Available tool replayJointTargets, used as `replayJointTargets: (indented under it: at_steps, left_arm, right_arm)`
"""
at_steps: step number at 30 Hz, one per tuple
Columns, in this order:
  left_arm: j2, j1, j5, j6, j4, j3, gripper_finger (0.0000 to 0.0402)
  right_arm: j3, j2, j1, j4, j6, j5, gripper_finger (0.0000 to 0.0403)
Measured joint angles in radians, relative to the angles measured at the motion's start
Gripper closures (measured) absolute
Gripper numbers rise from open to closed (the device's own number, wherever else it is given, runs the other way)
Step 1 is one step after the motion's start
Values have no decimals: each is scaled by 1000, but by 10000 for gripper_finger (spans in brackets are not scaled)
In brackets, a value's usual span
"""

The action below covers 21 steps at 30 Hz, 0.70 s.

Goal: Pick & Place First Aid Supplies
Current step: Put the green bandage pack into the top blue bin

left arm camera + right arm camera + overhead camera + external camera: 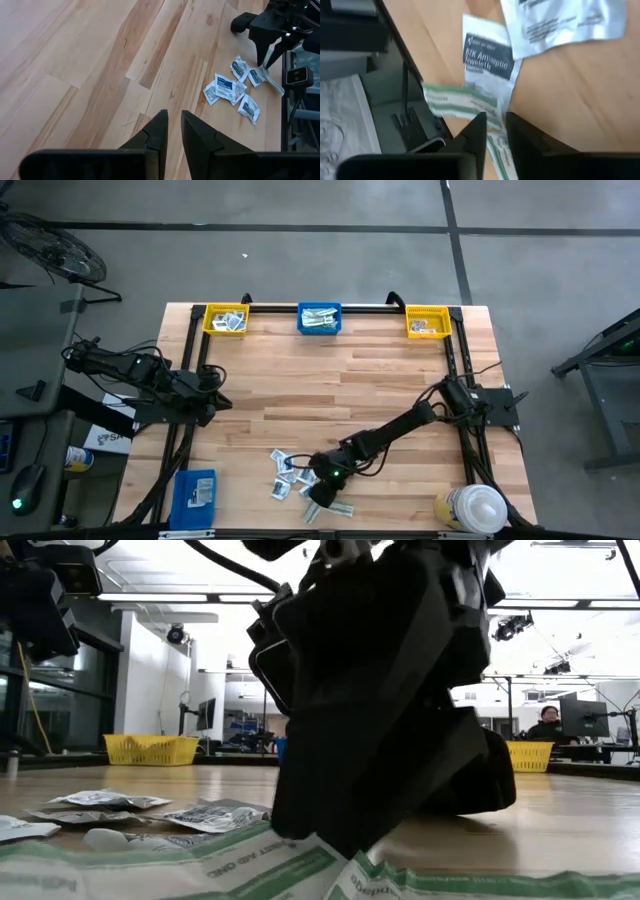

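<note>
R gripper (495, 131): down at counter's near edge, fingers nipping a green strip (462, 102)
L gripper (172, 131): idle, nearly shut, empty
tip: lift straight, don't drag white packets (283, 472)

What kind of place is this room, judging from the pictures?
Probably a robotics lab or workshop: a wooden table on a concrete floor, ceiling strip lights, and a person at a monitor behind.

Little white packets (285, 472) lie flat in a bunch near my worktop's front edge, with green-striped strips (335, 506) beside them.
</note>
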Motion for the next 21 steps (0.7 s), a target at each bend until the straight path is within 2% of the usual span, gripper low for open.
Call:
replayJointTargets:
  at_steps: [6,15,21]
  left_arm:
    - [0,0,-2,0,0,0,348]
    - [0,0,-2,0,0,-1,348]
    - [0,0,-4,0,1,-1,348]
  right_arm:
    - [1,0,-1,3,57,28,395]
    - [-1,-13,-2,-7,96,43,402]
    - [-2,-98,1,-56,98,63,402]
